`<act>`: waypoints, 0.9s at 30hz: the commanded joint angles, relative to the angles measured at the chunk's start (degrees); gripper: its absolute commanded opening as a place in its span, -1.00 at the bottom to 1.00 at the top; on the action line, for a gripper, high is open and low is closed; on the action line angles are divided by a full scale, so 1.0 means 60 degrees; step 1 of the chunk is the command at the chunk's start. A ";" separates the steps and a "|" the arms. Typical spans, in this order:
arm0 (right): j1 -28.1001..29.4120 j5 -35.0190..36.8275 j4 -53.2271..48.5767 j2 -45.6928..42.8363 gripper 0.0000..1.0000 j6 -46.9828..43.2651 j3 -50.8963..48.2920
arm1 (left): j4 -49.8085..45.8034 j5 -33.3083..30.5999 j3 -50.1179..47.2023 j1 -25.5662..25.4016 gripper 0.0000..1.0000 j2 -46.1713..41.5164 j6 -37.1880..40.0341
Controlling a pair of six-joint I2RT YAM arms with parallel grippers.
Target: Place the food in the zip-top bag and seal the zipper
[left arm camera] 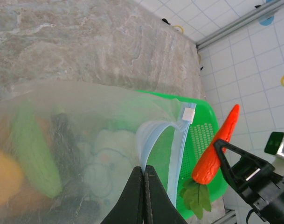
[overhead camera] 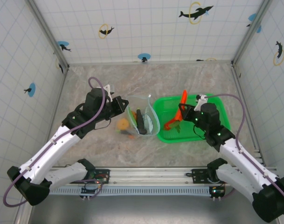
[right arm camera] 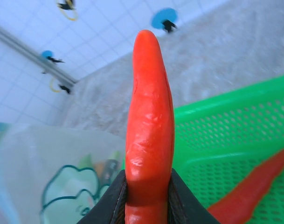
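Top external view: marbled grey-brown table (overhead camera: 188,79), white tiled walls (overhead camera: 132,23) with sea-animal stickers. Clear zip-top bag (overhead camera: 142,116) sits mid-table, mouth open toward the green basket (overhead camera: 167,109) just right of it. Seen through the bag's plastic: green cucumber (left arm camera: 32,149), dark long piece (overhead camera: 141,122), orange round piece (left arm camera: 4,177). Second carrot (overhead camera: 171,123) lies on the basket's mesh floor. Left gripper (left arm camera: 144,171) is fully closed, pinching the pale blue zipper (left arm camera: 153,128) at the mouth edge and holding that lip up. Right gripper (right arm camera: 146,186) is clamped around an orange-red carrot (right arm camera: 148,116), tip up, leaves hanging below, above the basket's left side near the bag mouth.
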 commanded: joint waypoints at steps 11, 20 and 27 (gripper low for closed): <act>0.3095 0.0568 0.2661 -0.0168 -0.90 -0.2291 0.0789 | 0.0851 0.0593 0.0077 0.0002 -1.00 0.0173 -0.0216; 0.4759 0.1433 0.5196 0.0792 -1.00 -0.4216 0.1051 | 0.1049 0.0725 0.0033 0.0002 -1.00 0.0203 -0.0342; 0.5103 0.1296 0.9854 0.2092 -1.00 -0.5089 -0.0445 | 0.1214 0.0865 -0.0040 0.0006 -1.00 0.0226 -0.0467</act>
